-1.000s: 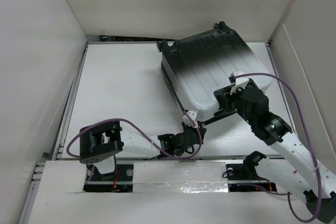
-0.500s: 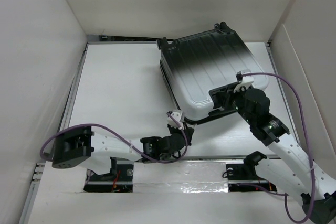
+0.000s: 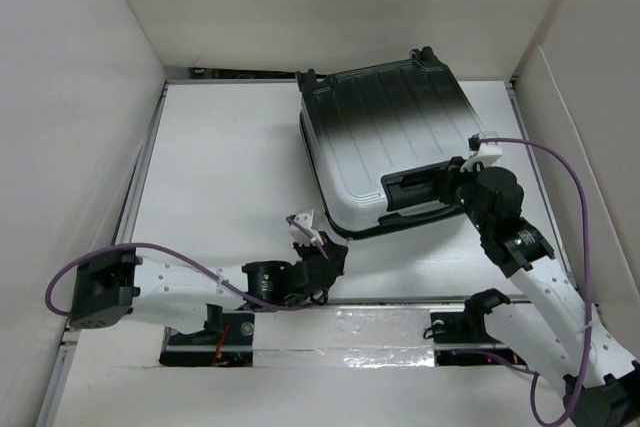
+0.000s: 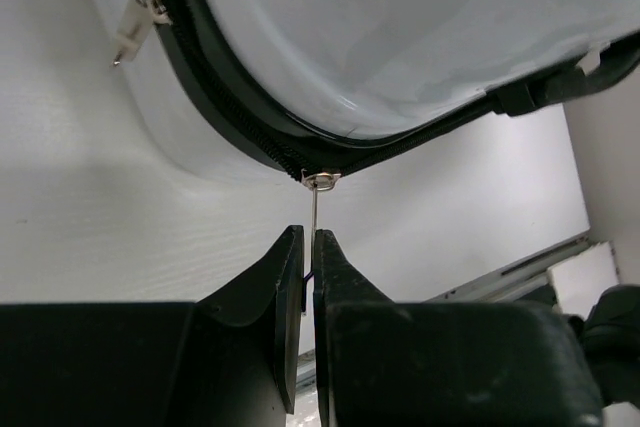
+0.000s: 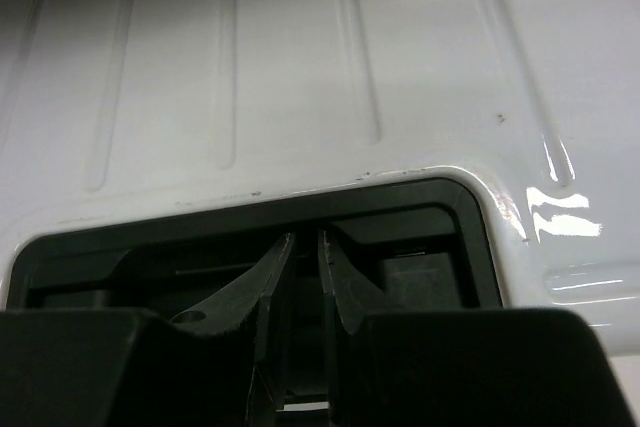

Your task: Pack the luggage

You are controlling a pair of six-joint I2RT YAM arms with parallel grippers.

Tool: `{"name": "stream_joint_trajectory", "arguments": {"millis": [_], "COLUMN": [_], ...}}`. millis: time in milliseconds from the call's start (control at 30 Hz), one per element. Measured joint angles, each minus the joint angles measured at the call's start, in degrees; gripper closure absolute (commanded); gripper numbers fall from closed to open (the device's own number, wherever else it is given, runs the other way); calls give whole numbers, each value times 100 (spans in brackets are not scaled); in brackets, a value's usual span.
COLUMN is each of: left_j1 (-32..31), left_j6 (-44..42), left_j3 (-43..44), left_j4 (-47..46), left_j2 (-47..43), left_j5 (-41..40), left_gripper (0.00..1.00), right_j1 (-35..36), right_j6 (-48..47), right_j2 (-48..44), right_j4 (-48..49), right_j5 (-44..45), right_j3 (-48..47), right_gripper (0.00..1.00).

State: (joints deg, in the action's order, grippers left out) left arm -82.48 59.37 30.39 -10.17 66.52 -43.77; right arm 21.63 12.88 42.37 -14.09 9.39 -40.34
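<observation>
Luggage (image 3: 385, 142) lies flat and closed on the far right part of the table (image 3: 220, 167), shell side up, turned a bit askew to the table edges. The hard shell is glossy with long shallow ribs and fades from black at the far end to silver-white at the near end. Corners are rounded. Black wheels (image 3: 420, 50) sit on the far edge.

A dark zipper track (image 4: 230, 127) runs around the near-left corner, between the shell and the lower half. Left gripper (image 4: 307, 237) sits low at that corner (image 3: 305, 232), fingers pinched together on the thin metal zipper pull (image 4: 315, 202); the pull's ring hangs at the track right above the tips. A second pull (image 4: 135, 22) hangs free further along the track, up left in the left wrist view.

Right gripper (image 5: 300, 242) has its tips inside the black handle recess (image 5: 420, 217), which is set in the white end of the shell (image 3: 420, 187). Only a narrow slit shows between the fingers and it's dark in there, so I can't tell if they clamp anything.

White walls (image 3: 80, 97) close in on left, back and right; the case nearly reaches the back one. A purple cable (image 3: 560, 172) loops over the right arm, clear of the shell.
</observation>
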Motion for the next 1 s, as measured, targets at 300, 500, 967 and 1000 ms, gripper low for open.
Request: {"name": "stream_joint_trajectory", "arguments": {"millis": [300,500,967,1000], "left_j1": [-7,-76,1259,1368], "left_j6": [1228,610,-1683,-1790], "left_j3": [13,-197,-304,-291], "left_j4": [1134,962,-1110,-1300], "left_j2": [-616,-640,365,472], "left_j5": [-426,-584,839,942], "left_gripper": [100,100,100,100], "right_j1": [-9,446,1482,1484], "right_j6": [188,221,1078,1128], "right_j2": [-15,-1073,-1703,-1683], "right_j4": [31,-540,-1928,-1947], "right_j5": [-520,-343,-660,-636], "right_j3": [9,-11,560,562], "right_gripper": [79,68,56,50]}}
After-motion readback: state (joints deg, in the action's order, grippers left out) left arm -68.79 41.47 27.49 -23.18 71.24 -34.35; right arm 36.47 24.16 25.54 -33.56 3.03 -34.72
